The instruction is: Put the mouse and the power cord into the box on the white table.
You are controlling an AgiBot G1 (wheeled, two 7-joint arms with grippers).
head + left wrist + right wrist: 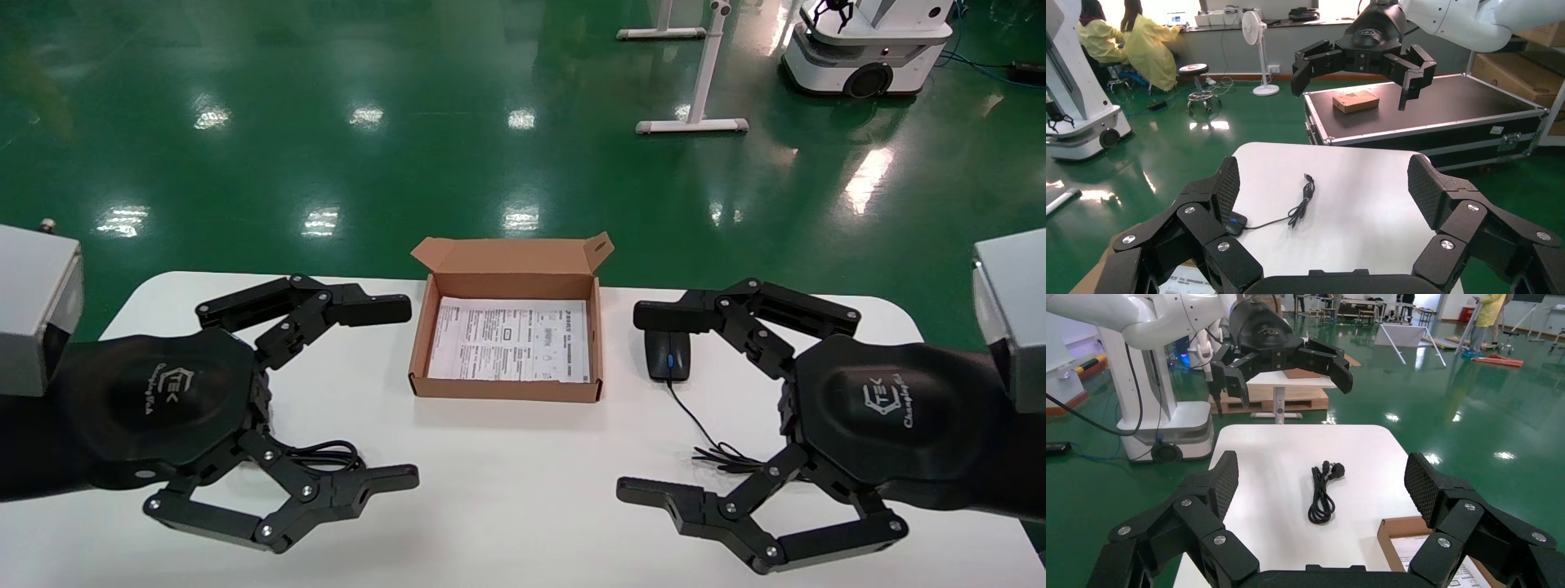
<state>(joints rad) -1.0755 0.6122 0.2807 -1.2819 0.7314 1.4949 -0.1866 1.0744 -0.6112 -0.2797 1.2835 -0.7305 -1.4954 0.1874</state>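
Open box [508, 390] holds 1 printed sheet [511, 339] (mouse [668, 354] outside).

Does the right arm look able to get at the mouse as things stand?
Probably yes. The right gripper hangs open high above the mouse, which lies bare on the white table right of the box; nothing lies between them.
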